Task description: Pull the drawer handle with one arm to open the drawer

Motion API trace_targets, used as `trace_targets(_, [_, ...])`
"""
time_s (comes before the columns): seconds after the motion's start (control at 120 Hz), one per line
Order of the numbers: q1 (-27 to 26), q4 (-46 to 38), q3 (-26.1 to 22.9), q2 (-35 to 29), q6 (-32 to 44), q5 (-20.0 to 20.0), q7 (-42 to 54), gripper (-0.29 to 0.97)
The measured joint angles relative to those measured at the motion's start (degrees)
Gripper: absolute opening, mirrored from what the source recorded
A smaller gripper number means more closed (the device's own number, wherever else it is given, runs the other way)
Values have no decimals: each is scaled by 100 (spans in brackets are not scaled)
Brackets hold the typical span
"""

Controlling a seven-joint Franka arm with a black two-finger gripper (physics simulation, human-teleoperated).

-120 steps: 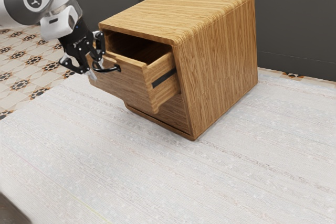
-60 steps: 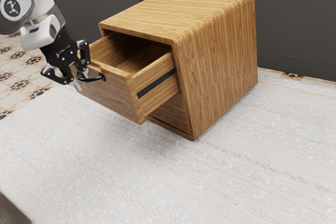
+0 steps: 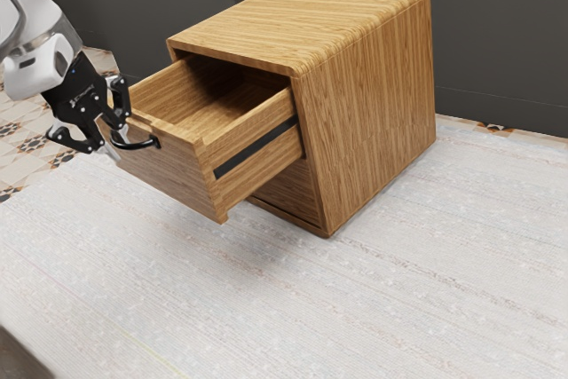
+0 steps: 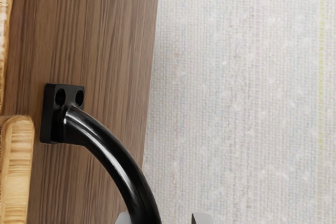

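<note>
**Position.** The drawer (image 3: 169, 170) stands well out of the cabinet (image 3: 364, 104), projecting toward 8 o'clock in the exterior view. Its inside is exposed and a black rail (image 3: 257, 146) shows along its side. The end effector (image 3: 111, 130) sits at the drawer front, at 9 o'clock in that view, on the black handle (image 3: 135, 143).

**End effector.** It is spread, with the handle bar (image 4: 110, 156) running between the fingertips. The bar lies just beside one fingertip (image 4: 124, 217), and a plain gap separates it from the other (image 4: 202, 217). This reads as a hook, not a pinch.

**Step in hand.** In my judgement the pull is well advanced.
- Any further travel is best drawn straight along the rail line toward 8 o'clock.
- The hand is best kept level so the bar does not slide off the fingertips.
- A sideways drift would likely bind the drawer or drag the cabinet.
- Easing off near full extension would be sound.

**Surface and room.**
- The cabinet rests on a pale, finely textured rug (image 3: 355, 308).
- Patterned floor tiles (image 3: 22, 153) lie at 9 o'clock.
- A dark wall (image 3: 497, 24) runs from 12 to 3 o'clock.
</note>
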Motion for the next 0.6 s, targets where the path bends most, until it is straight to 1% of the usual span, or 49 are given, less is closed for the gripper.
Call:
trace_targets(0.05, [-1,-2,0,-4,8,1,-1,5])
trace_targets(0.142, [-4,2,-1,-5,1,7,7,8])
trace_targets(0.15, [-3,3,-1,-5,-1,8,7,5])
trace_targets(0.192, [-7,13,0,-5,4,6,10,10])
trace_targets(0.258, [-34,35,4,-45,-2,4,11,13])
trace_targets(0.308, [-69,50,8,-65,-6,-1,12,24])
trace_targets(0.392, [-86,102,12,-122,-8,-15,13,37])
trace_targets(0.517, [-84,252,0,-219,-38,-74,15,49])
trace_targets(0.6, [-70,279,11,-293,-61,-131,-10,55])
